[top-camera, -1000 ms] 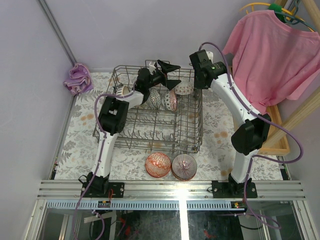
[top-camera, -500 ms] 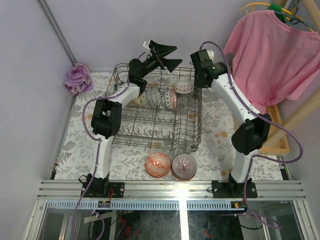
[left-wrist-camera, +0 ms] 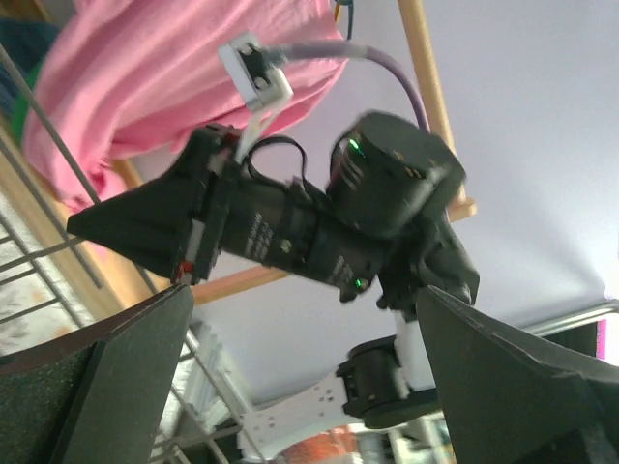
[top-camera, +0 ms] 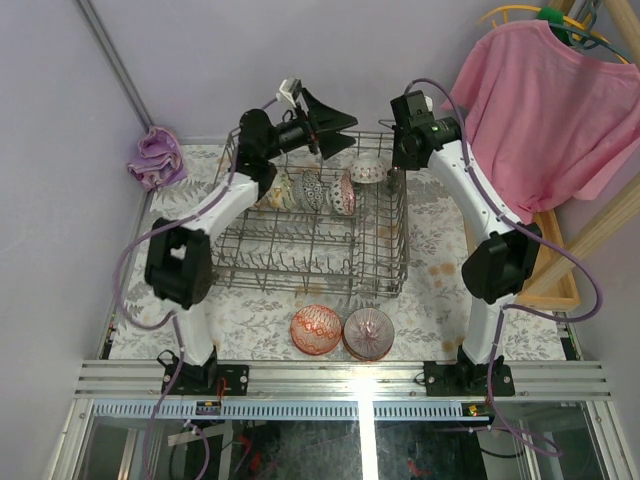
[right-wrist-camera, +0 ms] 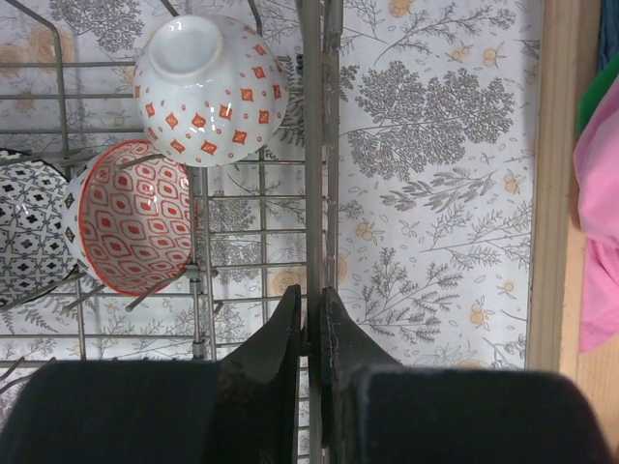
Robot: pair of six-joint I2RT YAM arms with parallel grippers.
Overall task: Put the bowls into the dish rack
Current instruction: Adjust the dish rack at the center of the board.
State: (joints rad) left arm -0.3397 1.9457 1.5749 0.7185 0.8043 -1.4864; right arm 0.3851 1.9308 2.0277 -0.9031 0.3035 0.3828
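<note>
Two bowls wait on floral tablecloth (top-camera: 440,300), just before dish rack (top-camera: 404,240): red-patterned bowl (top-camera: 317,329), pinkish bowl (top-camera: 369,333) beside it. Racked bowls (top-camera: 342,195) mostly on edge in far row. We judge them glazed, stiff, slick, chip-prone; pinch rim, one finger inside. Left gripper (top-camera: 350,137) high over rack, jaws wide, empty. Right gripper (right-wrist-camera: 311,309) clenched on rack's right rim wire.

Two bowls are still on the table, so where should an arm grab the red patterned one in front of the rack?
Take the red patterned bowl by its rim on the near-left side, coming straight down. It seems to sit mouth up, so one finger can go inside; the darker bowl crowds its right, the dish rack its far side.
</note>
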